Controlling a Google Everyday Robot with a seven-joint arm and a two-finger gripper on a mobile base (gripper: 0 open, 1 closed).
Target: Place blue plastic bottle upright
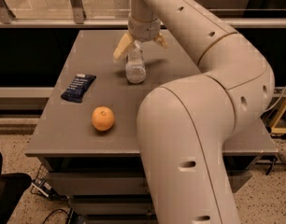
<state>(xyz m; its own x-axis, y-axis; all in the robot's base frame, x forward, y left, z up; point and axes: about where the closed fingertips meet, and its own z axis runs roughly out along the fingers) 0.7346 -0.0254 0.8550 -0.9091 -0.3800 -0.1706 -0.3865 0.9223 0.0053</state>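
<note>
Nearest the camera, the robot's bulky cream arm (pixel 194 139) fills the lower right, covering the front right part of the grey table (pixel 63 139) before it bends up and reaches back over the tabletop. Close to the table's front edge, on its left half, sits an orange (pixel 103 118), alone and touching nothing. A little further back and nearer the left edge lies a dark blue wrapper (pixel 78 87), flat on the surface and well apart from the orange. Beyond these, about midway across the table, the blue plastic bottle (pixel 135 65) lies on its side, not upright, with its rounded near end towards the camera and its length running away from it. The gripper (pixel 140 45) hangs over the bottle's far end, pointing down, its two pale fingers (pixel 122 48) spread wide, one to each side of the bottle with a gap showing, so that it has hold of nothing; whether either finger grazes the plastic cannot be told. Behind the table runs a metal rail (pixel 49 22) with upright posts, and pale floor beyond it
</note>
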